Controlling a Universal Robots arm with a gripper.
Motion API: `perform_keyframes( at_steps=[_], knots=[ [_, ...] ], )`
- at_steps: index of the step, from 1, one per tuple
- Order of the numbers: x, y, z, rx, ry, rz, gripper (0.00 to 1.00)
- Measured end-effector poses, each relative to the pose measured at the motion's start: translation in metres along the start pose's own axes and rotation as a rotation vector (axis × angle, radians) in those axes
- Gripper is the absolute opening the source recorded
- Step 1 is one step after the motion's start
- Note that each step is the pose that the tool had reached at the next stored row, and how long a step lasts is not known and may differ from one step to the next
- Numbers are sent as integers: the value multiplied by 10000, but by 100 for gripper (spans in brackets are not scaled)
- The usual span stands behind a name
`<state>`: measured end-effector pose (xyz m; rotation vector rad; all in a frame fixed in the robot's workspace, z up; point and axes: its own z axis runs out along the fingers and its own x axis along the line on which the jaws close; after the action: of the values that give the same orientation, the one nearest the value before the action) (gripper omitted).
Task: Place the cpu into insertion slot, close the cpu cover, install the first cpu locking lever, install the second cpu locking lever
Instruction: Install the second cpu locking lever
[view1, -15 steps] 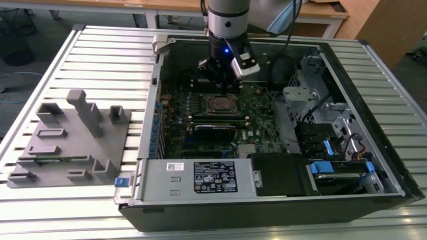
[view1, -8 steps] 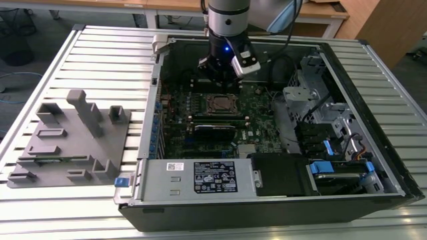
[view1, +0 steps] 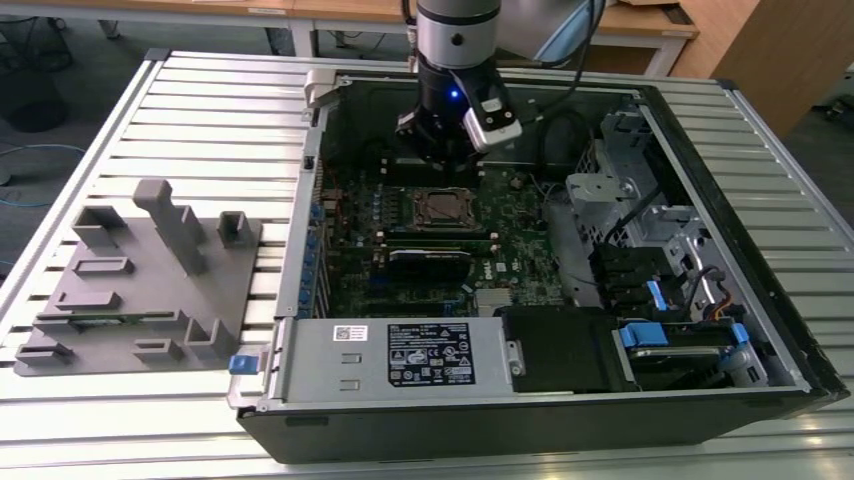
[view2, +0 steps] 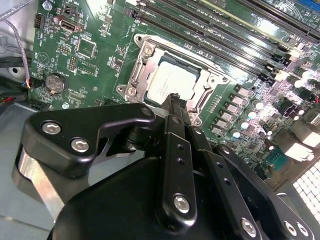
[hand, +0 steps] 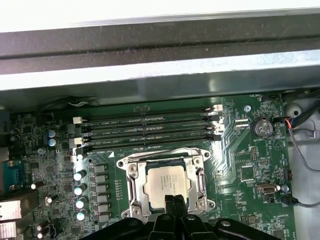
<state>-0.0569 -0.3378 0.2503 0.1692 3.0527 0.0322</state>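
- We see an open desktop computer case (view1: 547, 420) lying on its side on a slatted metal table (view1: 80, 150), with the robot arm reaching down into it from above.
- The green circuit board (view1: 534, 240) covers the floor of the case. Near its middle sits the insertion slot (hand: 167, 187), a square socket with a silvery rim.
- The cpu (hand: 167, 184), a flat square chip with a dull silver top, already lies inside that slot, flat and square to its edges.
- The cpu cover (view2: 145, 55) looks, as we judge it, to be lying down as a frame around the chip; we cannot tell whether either locking lever is latched.
- The gripper (hand: 174, 205) hangs just above the socket, and its black fingers (view2: 175, 107) are pressed together with nothing between them.
- In both wrist views the fingertips point over the edge of the chip, so the cpu lies directly below and slightly ahead of the tool.
- Long black memory slots (hand: 145, 130) run parallel beside the socket, on the side away from the gripper body.
- A grey fixture block (view1: 147, 280) rests on the table at the exterior view's left, well apart from the arm.
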Motion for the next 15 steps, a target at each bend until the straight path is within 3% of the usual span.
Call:
perform_keyframes(
  at_steps=[15],
  knots=[
    [-7, 2, -78, -3, 0, 0, 11]
  ],
)
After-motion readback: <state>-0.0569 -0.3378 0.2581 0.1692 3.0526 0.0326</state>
